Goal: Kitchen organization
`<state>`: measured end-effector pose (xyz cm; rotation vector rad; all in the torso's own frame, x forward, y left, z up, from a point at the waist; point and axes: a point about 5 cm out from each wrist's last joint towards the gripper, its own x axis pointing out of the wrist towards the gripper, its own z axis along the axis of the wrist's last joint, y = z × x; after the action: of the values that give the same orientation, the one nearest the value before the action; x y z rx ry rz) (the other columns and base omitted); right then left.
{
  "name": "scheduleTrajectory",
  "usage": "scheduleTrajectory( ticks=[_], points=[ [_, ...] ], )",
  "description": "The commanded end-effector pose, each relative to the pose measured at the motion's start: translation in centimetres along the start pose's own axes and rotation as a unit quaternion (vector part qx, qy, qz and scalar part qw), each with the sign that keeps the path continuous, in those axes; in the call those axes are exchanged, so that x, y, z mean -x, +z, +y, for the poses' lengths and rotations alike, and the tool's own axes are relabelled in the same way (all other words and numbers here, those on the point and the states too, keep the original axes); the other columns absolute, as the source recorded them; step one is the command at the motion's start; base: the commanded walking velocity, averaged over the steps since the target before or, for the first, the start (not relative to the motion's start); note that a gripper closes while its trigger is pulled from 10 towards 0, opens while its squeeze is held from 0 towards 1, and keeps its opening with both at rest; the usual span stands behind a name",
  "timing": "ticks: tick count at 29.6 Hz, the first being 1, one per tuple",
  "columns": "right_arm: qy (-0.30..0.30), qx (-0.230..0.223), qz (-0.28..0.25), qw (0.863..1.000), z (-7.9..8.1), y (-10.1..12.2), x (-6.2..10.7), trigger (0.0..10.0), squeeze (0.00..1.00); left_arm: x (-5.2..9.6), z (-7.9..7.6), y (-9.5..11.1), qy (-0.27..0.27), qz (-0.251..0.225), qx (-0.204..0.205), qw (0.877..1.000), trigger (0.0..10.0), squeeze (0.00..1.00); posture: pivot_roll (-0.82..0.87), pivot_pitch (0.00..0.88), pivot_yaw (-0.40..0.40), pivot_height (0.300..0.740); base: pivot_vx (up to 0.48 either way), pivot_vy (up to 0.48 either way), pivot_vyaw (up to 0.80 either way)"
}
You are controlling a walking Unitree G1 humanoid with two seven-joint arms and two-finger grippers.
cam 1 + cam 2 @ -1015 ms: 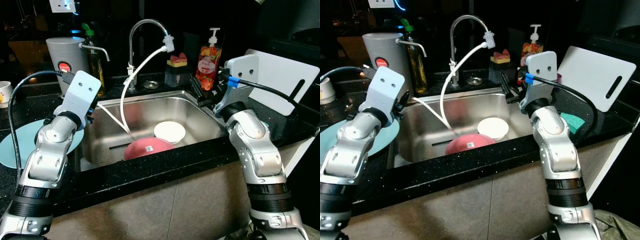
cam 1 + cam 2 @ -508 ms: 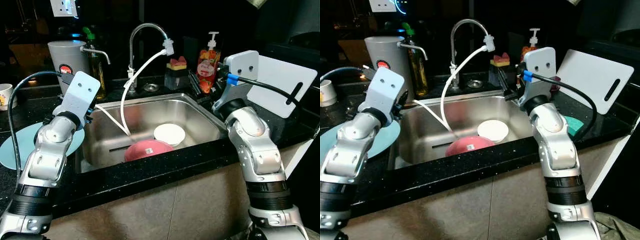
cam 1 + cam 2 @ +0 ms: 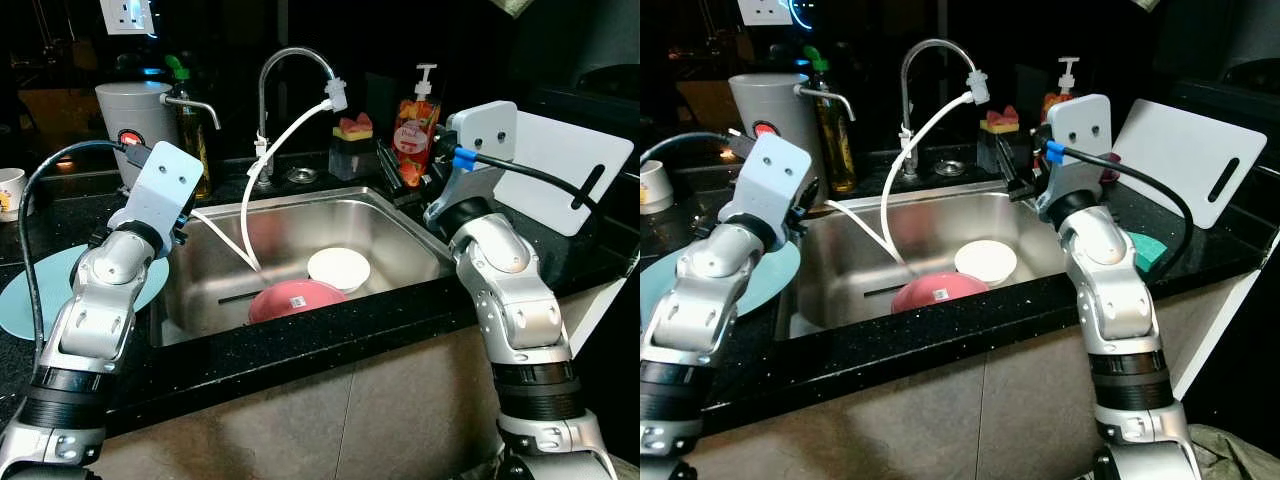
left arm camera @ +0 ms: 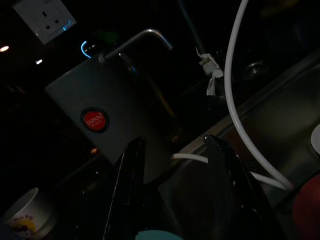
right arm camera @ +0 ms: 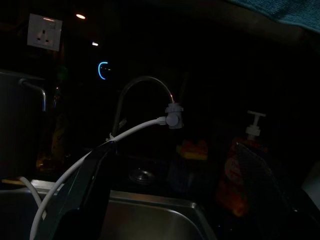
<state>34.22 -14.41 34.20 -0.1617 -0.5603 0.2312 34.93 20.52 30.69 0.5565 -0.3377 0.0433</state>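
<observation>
Steel sink (image 3: 390, 215) w/ pink bowl (image 3: 296, 298); left end effector (image 4: 172, 165) about half open, right end effector (image 5: 170, 200) spread wide, both empty.

Wall socket (image 3: 126, 12) above the counter; grey cloth (image 3: 1225, 452) on the floor, bottom right.

Pink bowl (image 3: 293, 297), white bowl (image 3: 339, 266), in sink (image 3: 400, 225)

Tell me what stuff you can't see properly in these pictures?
- Red bowl: its near side is hidden behind the sink's front rim, head views.
- Soap pouch: label lost in the dark, right wrist view.
- Light blue plate: partly hidden by the left arm, head views.
- Mug: cut off by the left edge.
</observation>
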Motion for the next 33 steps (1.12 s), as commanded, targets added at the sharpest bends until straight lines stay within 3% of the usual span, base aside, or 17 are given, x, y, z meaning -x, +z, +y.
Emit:
scheduleTrajectory(
  ticks=[1,15,17,19,21,22,24,26,27,28,29,30,31,32,33],
  points=[
    [-0.003,0.009,-0.004,1.0,-0.1,0.2,0.0,10.0,0.0,-0.3,0.4,0.6,0.006,-0.012,-0.017,1.0,10.0,0.0,0.11,0.027,-0.011,0.74,0.0,0.0,0.0],
    [-0.008,0.009,-0.003,1.0,-0.2,0.0,0.0,10.0,0.0,-0.2,0.5,0.2,0.002,0.002,-0.03,1.0,10.0,0.0,0.13,0.035,-0.015,0.74,0.0,0.0,0.0],
    [0.007,0.016,0.0,1.0,0.3,0.1,-0.2,10.0,0.0,0.0,1.3,-0.7,0.03,0.044,0.048,0.997,10.0,0.0,0.12,0.057,-0.042,0.74,0.0,0.0,0.0],
    [0.01,0.018,0.001,1.0,0.4,0.0,-0.2,10.0,0.0,0.3,1.6,-1.1,0.037,0.055,0.061,0.996,10.0,0.0,0.11,0.058,-0.043,0.74,0.0,0.0,0.0],
    [0.009,0.018,0.004,1.0,0.4,-0.1,0.0,10.0,0.0,0.8,2.9,-3.3,0.07,0.118,0.031,0.99,10.0,0.0,0.12,0.047,-0.039,0.74,0.0,0.0,0.0],
    [0.009,0.018,0.004,1.0,0.4,-0.1,0.0,10.0,0.0,0.8,2.9,-3.3,0.07,0.118,0.031,0.99,10.0,0.0,0.12,0.047,-0.039,0.74,0.0,0.0,0.0],
    [0.004,0.017,0.004,1.0,0.2,-0.1,0.0,10.0,0.0,1.1,4.9,-4.9,0.118,0.16,0.065,0.978,10.0,0.0,0.12,0.043,-0.035,0.74,0.0,0.0,0.0],
    [0.003,0.017,0.004,1.0,0.1,-0.2,0.0,10.0,0.0,1.2,5.4,-5.3,0.132,0.171,0.08,0.973,10.0,0.0,0.12,0.043,-0.035,0.74,0.0,0.0,0.0],
    [0.002,0.017,0.004,1.0,0.1,-0.2,0.0,10.0,0.0,1.4,6.3,-5.7,0.153,0.181,0.098,0.966,10.0,0.29,0.12,0.045,-0.031,0.74,0.0,0.0,0.0],
    [0.002,0.017,0.004,1.0,0.1,-0.1,0.0,10.0,0.0,1.7,7.3,-6.2,0.177,0.19,0.118,0.958,10.0,1.0,0.12,0.051,-0.029,0.74,0.0,0.0,0.0],
    [0.002,0.017,0.003,1.0,0.1,-0.1,0.0,10.0,0.0,2.0,8.3,-6.7,0.205,0.199,0.141,0.948,10.0,1.0,0.11,0.05,-0.028,0.74,0.0,0.0,0.0],
    [0.002,0.017,0.003,1.0,0.1,-0.1,0.0,10.0,0.0,2.0,8.3,-6.7,0.205,0.199,0.141,0.948,10.0,1.0,0.11,0.05,-0.028,0.74,0.0,0.0,0.0],
    [0.002,0.018,0.004,1.0,0.2,-0.2,0.1,10.0,0.0,2.8,9.6,-7.8,0.247,0.222,0.19,0.924,10.0,1.0,0.11,0.049,-0.026,0.74,0.0,0.0,0.0],
    [0.002,0.019,0.005,1.0,0.2,-0.2,0.2,10.0,0.0,3.3,10.0,-8.4,0.258,0.236,0.217,0.911,10.0,1.0,0.11,0.047,-0.026,0.74,0.0,0.0,0.0],
    [0.002,0.019,0.005,1.0,0.2,-0.2,0.2,10.0,0.0,3.3,10.0,-8.4,0.258,0.236,0.217,0.911,10.0,1.0,0.11,0.047,-0.026,0.74,0.0,0.0,0.0]
  ],
)
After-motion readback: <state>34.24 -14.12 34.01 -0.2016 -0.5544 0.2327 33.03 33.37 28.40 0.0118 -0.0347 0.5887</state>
